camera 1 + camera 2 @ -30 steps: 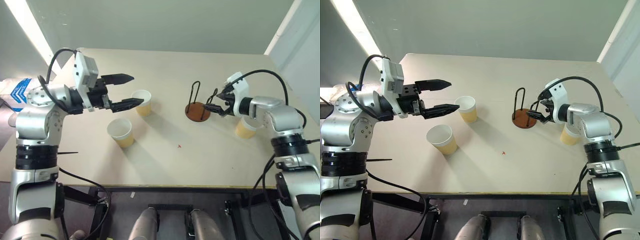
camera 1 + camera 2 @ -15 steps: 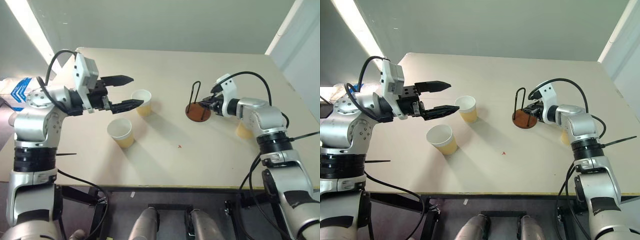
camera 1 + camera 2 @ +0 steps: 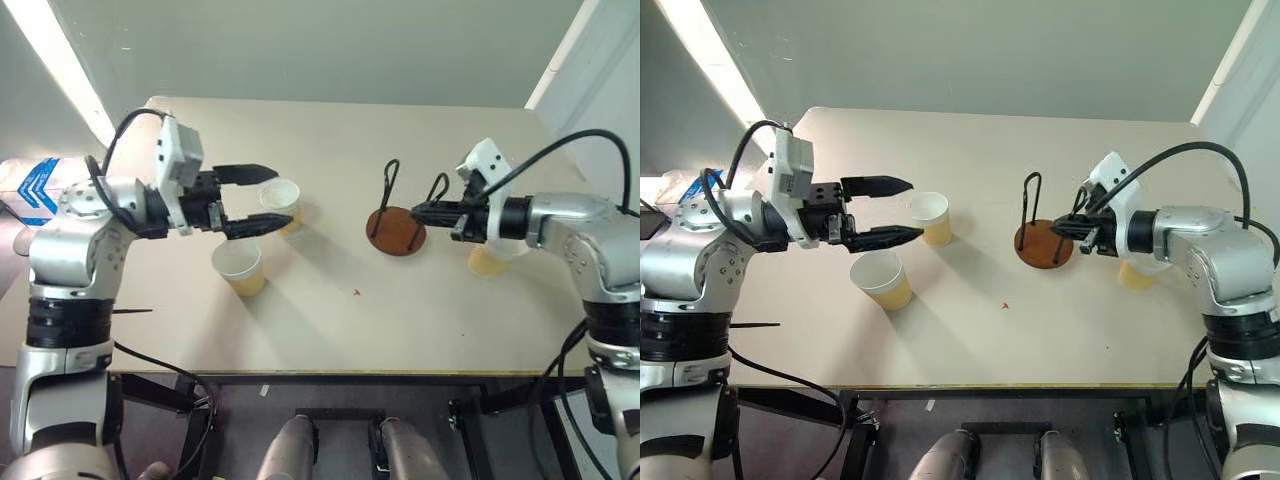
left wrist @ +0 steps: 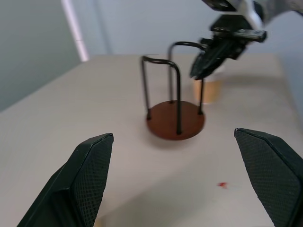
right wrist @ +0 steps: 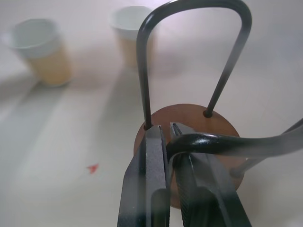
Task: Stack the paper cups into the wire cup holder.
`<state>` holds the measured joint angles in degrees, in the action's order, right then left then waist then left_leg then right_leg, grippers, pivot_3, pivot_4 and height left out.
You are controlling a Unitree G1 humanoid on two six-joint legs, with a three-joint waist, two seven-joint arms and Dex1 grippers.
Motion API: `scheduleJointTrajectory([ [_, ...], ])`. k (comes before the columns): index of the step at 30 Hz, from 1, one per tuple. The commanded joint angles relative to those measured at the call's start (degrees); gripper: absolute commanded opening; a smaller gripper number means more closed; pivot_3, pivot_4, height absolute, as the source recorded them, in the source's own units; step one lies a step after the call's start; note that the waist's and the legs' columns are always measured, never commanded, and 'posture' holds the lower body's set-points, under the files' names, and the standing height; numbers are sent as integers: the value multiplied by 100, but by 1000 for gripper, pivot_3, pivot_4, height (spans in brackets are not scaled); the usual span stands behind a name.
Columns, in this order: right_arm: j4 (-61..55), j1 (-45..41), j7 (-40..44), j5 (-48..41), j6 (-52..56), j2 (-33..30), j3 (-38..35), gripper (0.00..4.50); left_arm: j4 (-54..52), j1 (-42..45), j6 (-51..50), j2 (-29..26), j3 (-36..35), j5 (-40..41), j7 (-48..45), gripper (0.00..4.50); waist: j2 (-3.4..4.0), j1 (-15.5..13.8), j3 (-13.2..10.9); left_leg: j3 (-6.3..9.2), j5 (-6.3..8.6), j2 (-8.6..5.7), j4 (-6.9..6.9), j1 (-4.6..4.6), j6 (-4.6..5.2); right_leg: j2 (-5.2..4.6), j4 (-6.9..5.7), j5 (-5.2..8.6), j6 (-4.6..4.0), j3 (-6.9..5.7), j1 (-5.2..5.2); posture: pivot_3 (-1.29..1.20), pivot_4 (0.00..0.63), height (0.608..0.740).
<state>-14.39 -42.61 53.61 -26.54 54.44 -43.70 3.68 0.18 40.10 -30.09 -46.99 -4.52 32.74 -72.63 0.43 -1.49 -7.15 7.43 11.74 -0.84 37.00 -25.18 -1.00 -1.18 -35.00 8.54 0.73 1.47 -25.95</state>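
Starting at your left, the left claw (image 3: 258,198) hangs spread wide beside two paper cups (image 3: 281,203) on the bench (image 3: 320,320). Mid-bench, the wire cup holder (image 3: 396,226) stands empty; your right claw (image 5: 166,137) pinches its nearer wire loop. A third cup (image 3: 487,260) sits behind that arm. You're positioning the holder; next, settle it, then fetch a cup.
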Motion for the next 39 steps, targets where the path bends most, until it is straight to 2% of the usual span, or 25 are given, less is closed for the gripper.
scheduleJointTrajectory([
  [1, -699, 127, 292, -146, -137, -154, 256, 16, -286, -37, -48, -143, 152, 67, -340, 4500, 0, 1, 0, 0, -1, 0, 0, 2, 1, 1, 0, 0, 0, 0, 1, 0, 150, 740],
  [12, -447, 239, 458, 406, -924, 141, 1257, 16, -411, -94, -23, -147, 378, -22, -531, 4500, -1, 9, 1, 0, -16, 2, 8, 2, 14, 1, -1, 2, 1, 4, 5, 0, 150, 740],
  [22, 312, 460, 590, 1068, -1585, 143, 1641, 16, -557, -295, -31, -231, 277, 2, -391, 4500, -2, 5, 1, 0, -14, 3, 7, 3, 14, 1, 0, 2, 1, 3, 6, 0, 150, 740],
  [26, 316, 647, 654, 1078, -1583, 65, 1540, 1165, -563, -340, 0, -245, 273, -13, -381, 4500, -8, -10, 5, 0, -14, 4, 7, 9, 13, 1, -1, 1, -1, 2, 13, 0, 150, 740],
  [31, 95, 1013, 612, 993, -1438, -173, 1184, 3071, -509, -318, 24, -213, 303, -17, -395, 4500, -8, -7, 5, 0, -13, 3, 8, 6, 11, 0, 2, 1, -1, 4, 12, 0, 150, 740],
  [33, -105, 1151, 546, 911, -1318, -281, 967, 3696, -493, -309, 36, -195, 313, -20, -397, 4500, -8, -8, 5, -1, -12, 4, 7, 6, 10, 0, 2, 1, -1, 3, 11, 0, 150, 740],
  [39, -1088, 1562, 489, 437, -681, -927, -56, 3696, -425, -276, 109, -126, 298, -17, -387, 4500, -8, -19, 5, -3, -9, 2, 7, 1, 7, 0, 7, 4, 3, 4, 12, 0, 150, 740],
])
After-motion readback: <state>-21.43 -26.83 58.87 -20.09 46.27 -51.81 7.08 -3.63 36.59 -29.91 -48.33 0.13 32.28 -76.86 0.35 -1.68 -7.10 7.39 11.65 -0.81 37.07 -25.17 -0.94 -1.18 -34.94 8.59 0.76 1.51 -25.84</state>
